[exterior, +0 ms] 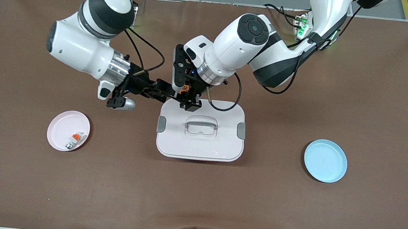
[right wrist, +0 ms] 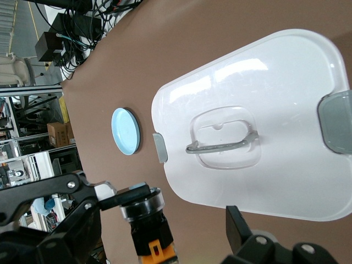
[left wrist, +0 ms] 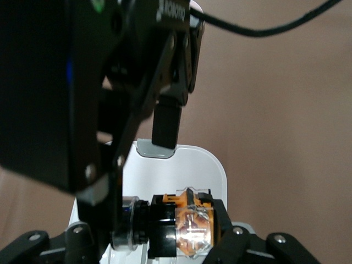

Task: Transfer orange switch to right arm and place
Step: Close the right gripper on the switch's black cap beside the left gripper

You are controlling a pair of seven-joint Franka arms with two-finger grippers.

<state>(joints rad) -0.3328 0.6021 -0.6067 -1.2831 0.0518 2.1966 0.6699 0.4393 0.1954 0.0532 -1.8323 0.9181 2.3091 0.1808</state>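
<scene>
**Inspector:** Nearest the front camera lie the blue plate (exterior: pixel 325 160) and the pink plate (exterior: pixel 68 130); the pink one holds a small white-and-orange piece (exterior: pixel 75 140). Between them sits the white box (exterior: pixel 201 129) on the counter (exterior: pixel 195 197).

**Assistant:** And the switch (exterior: pixel 186 88)?

**Inspector:** Clamped in the left gripper (exterior: pixel 189 99), above the box edge nearest the arms. The right gripper (exterior: pixel 170 94) stands wide, its fingers (left wrist: pixel 165 125) either side of the switch, not closed on it.

**Assistant:** Risks?

**Inspector:** My judgement: if the left releases before the right grips firmly, the switch drops onto the lid. A slanted grip on so small a body could also pinch it out sideways.

**Assistant:** Do the views differ?

**Inspector:** The left wrist view shows the orange cap and one right finger close by. The right wrist view shows the switch's barrel (right wrist: pixel 147 220) between the fingers. The front view alone shows the pink plate.
</scene>
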